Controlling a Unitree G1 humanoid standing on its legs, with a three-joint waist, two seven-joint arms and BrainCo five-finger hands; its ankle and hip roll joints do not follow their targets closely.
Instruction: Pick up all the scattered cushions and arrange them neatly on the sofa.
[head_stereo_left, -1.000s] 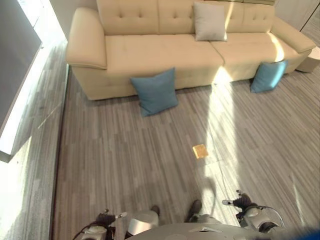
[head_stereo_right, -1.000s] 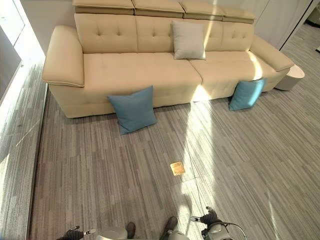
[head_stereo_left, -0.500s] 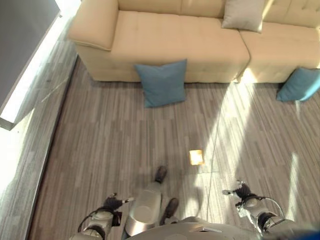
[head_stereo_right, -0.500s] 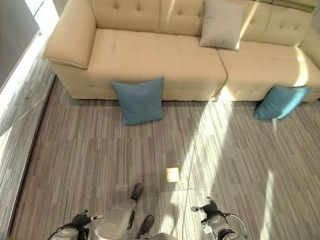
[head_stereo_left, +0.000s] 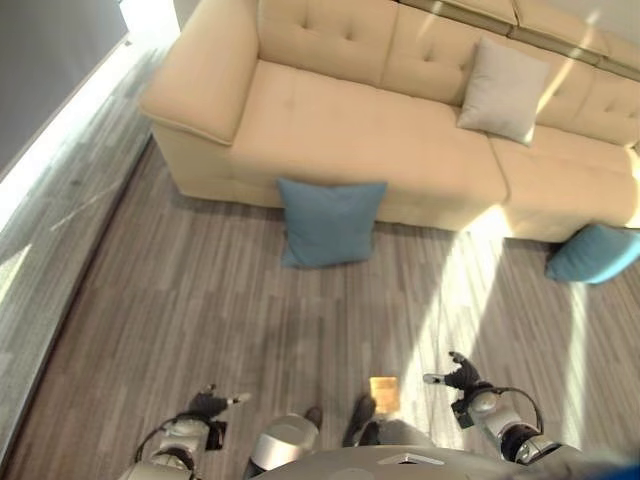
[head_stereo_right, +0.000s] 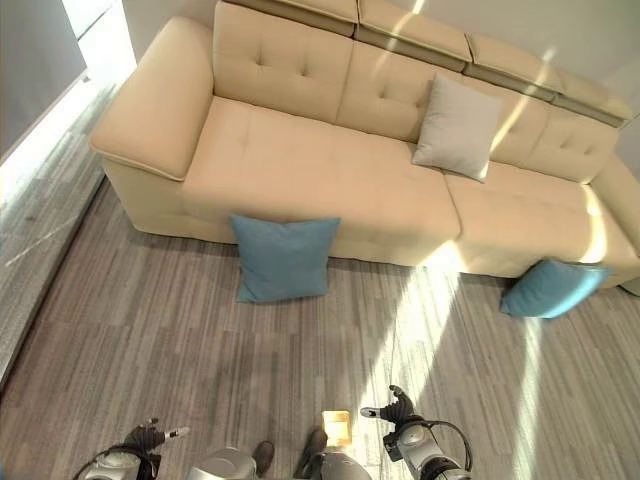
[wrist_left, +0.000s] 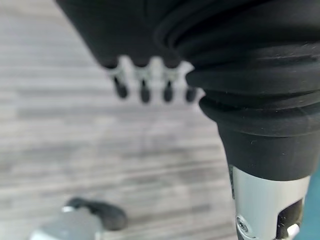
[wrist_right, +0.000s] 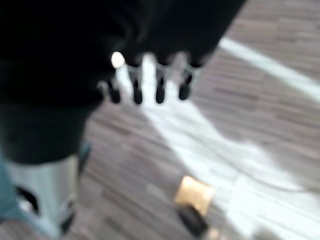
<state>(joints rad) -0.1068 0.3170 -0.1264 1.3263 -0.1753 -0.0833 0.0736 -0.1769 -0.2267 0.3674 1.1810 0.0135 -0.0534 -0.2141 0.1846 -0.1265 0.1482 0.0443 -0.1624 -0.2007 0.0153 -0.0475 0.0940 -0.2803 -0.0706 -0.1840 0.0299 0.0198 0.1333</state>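
Observation:
A blue cushion leans against the front of the beige sofa, on the wooden floor. A second blue cushion lies on the floor at the sofa's right end. A grey cushion stands on the seat against the backrest. My left hand hangs low at the bottom left, its fingers relaxed and holding nothing. My right hand hangs at the bottom right, its fingers straight and empty. Both hands are far from the cushions.
A small yellow square patch lies on the floor between my hands. A bright wall base runs along the left side. Sunlight stripes cross the floor at the right.
The camera has moved closer and turned; the sofa now stands slanted and more of its backrest shows. The yellow patch now sits lower, near my feet. Both hands stay low and empty.

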